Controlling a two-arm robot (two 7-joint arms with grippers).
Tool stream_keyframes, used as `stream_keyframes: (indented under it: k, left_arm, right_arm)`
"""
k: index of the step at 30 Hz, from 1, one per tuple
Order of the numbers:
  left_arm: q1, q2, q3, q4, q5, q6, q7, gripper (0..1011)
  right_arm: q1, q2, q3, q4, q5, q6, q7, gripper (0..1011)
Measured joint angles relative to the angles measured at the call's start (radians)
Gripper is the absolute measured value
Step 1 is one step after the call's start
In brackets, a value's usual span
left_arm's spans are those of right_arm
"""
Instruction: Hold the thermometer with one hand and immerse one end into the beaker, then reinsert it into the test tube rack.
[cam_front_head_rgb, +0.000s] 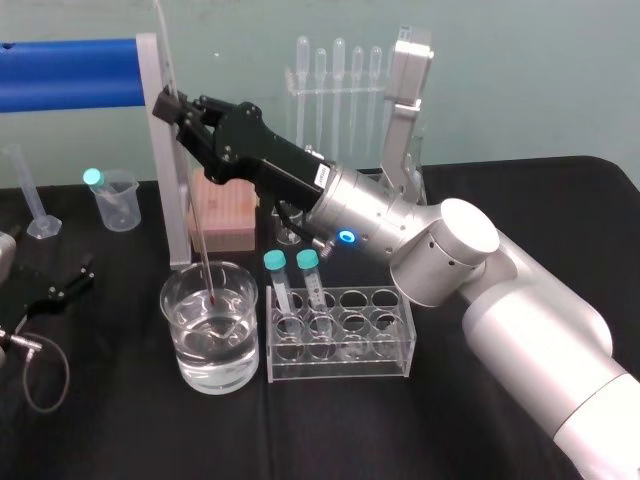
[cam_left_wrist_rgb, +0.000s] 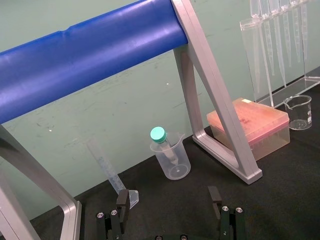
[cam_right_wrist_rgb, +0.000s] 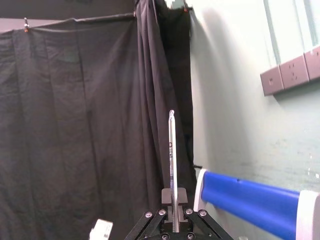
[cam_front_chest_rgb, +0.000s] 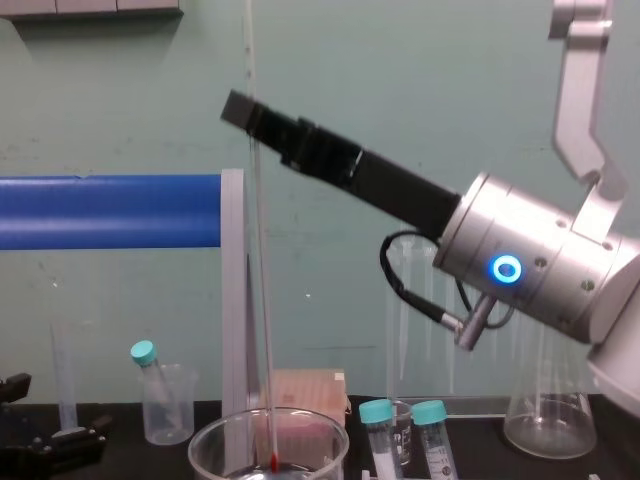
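Observation:
The thermometer (cam_front_head_rgb: 203, 250) stands nearly upright, with its red tip down inside the large clear beaker (cam_front_head_rgb: 182, 345) that holds water. My right gripper (cam_front_head_rgb: 170, 105) is shut on the rod well above the beaker. In the right wrist view the thermometer (cam_right_wrist_rgb: 171, 160) rises from between the closed fingers (cam_right_wrist_rgb: 166, 196). The chest view shows the rod (cam_front_chest_rgb: 258, 250) running down into the beaker (cam_front_chest_rgb: 205, 440). The clear test tube rack (cam_front_head_rgb: 385, 345) stands just right of the beaker with two teal-capped tubes. My left gripper (cam_left_wrist_rgb: 169, 200) rests open at the table's left.
A blue bar on a grey frame (cam_front_head_rgb: 160, 150) stands right behind the beaker. A pink box (cam_front_head_rgb: 225, 215), a pipette stand (cam_front_head_rgb: 335, 80), a small beaker with a teal-capped tube (cam_front_head_rgb: 112, 200) and a measuring cylinder (cam_front_head_rgb: 30, 195) line the back. A cable (cam_front_head_rgb: 45, 375) lies front left.

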Motion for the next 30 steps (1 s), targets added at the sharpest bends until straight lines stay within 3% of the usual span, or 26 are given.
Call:
stream_keyframes:
  k: [7,30]
  left_arm:
    - [0.0,0.0,0.0,0.0,0.0,0.0,0.0,1008]
    - [0.0,0.0,0.0,0.0,0.0,0.0,0.0,1008]
  right_arm:
    - [0.014,-0.005,-0.023,0.063,0.004,-0.01,0.03,57]
    - [0.025,-0.01,-0.059,0.152,-0.029,-0.03,0.073,57]
